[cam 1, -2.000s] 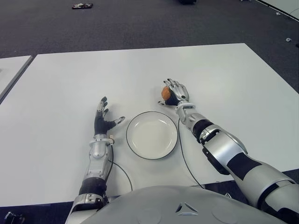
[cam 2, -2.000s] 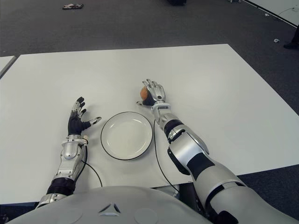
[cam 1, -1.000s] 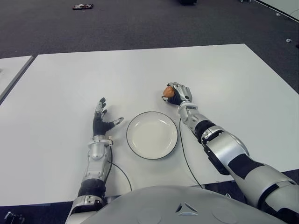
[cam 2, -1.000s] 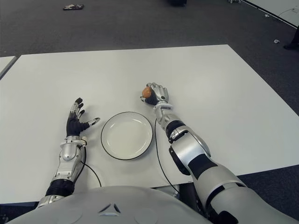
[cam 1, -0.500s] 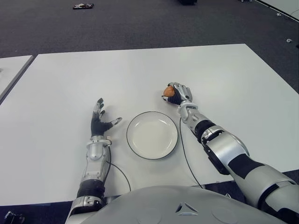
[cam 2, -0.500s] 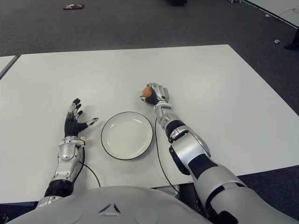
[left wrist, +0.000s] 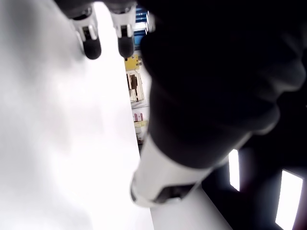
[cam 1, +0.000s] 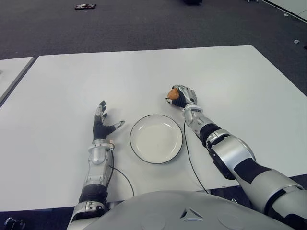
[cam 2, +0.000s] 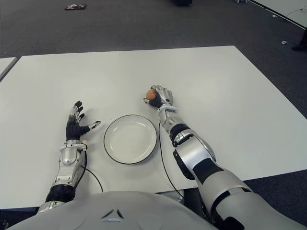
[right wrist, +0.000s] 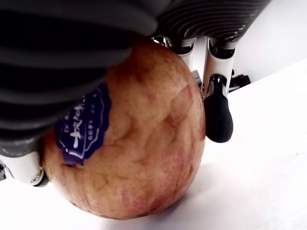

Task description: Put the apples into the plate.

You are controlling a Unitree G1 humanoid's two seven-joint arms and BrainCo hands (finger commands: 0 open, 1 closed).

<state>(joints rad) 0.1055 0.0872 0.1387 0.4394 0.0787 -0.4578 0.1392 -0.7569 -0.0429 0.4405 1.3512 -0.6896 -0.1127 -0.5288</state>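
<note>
the right hand reaches forward over the white table, just beyond the round, dark-rimmed plate, fingers curled tight around a mottled red-yellow apple bearing a blue sticker. the left hand shows left of the plate, fingers spread, holding nothing.
</note>
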